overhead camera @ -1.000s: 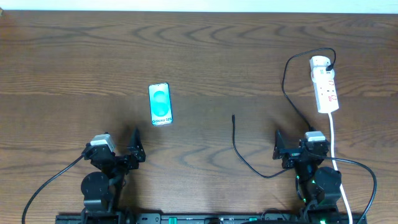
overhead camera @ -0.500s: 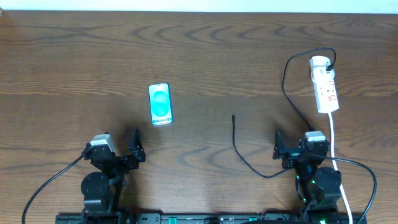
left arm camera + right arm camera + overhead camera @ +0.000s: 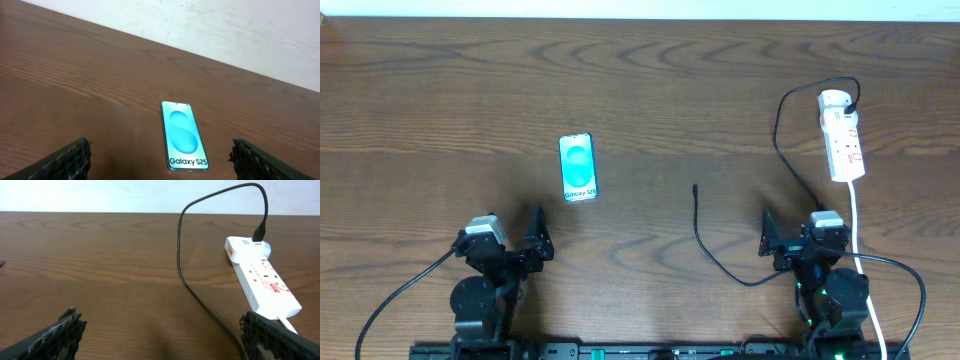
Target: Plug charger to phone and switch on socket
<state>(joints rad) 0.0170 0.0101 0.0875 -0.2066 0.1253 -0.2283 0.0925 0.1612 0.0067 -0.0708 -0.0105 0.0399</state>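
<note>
The phone (image 3: 577,167) lies flat on the wooden table left of centre, its cyan-green screen up; in the left wrist view the phone (image 3: 183,136) sits just ahead of my open left gripper (image 3: 161,150). The charger (image 3: 698,228) is a thin black cable whose small tip points away near the table's middle. It curves back past my right arm and up to the socket (image 3: 842,135), a white power strip at the far right. My right gripper (image 3: 161,319) is open and empty, with the charger (image 3: 180,255) and socket (image 3: 262,282) ahead of it to the right.
Both arms stay low at the near edge: left gripper (image 3: 505,240), right gripper (image 3: 807,235). The socket's white cord (image 3: 855,215) runs down past the right arm. Thicker black robot cables (image 3: 400,290) trail off both arms' wrists. A pale wall borders the table's far edge.
</note>
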